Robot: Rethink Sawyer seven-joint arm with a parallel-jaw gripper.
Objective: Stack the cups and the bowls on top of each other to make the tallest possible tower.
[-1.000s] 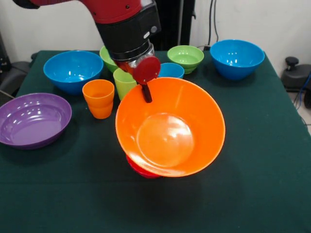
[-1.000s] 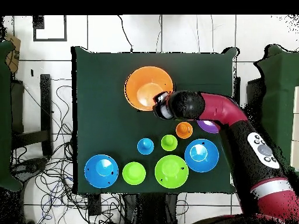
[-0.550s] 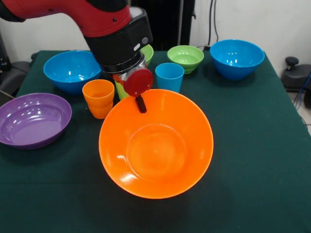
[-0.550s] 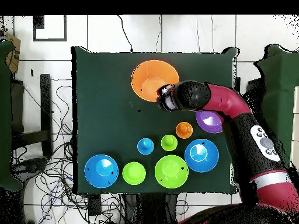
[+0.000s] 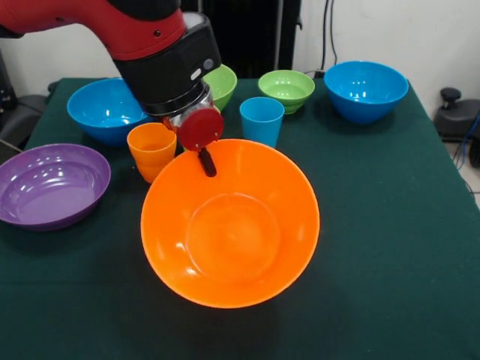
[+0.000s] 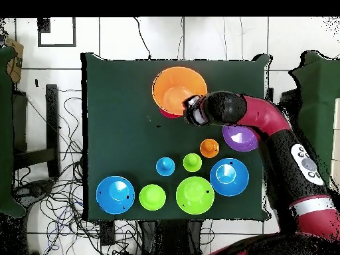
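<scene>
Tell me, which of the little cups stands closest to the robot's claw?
The orange cup: it stands right beside the gripper at the big orange bowl's rim. The blue cup stands farther off, and the green cup is hidden by the arm.

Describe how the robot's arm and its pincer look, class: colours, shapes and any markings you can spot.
The arm has glossy red curved shells and a black cylindrical wrist section with a small white mark and a silver ring below. A round red disc sits at its end, and the pincer shows as a short dark finger beneath. From overhead, the arm carries a white panel with dark buttons and a pale band.
</scene>
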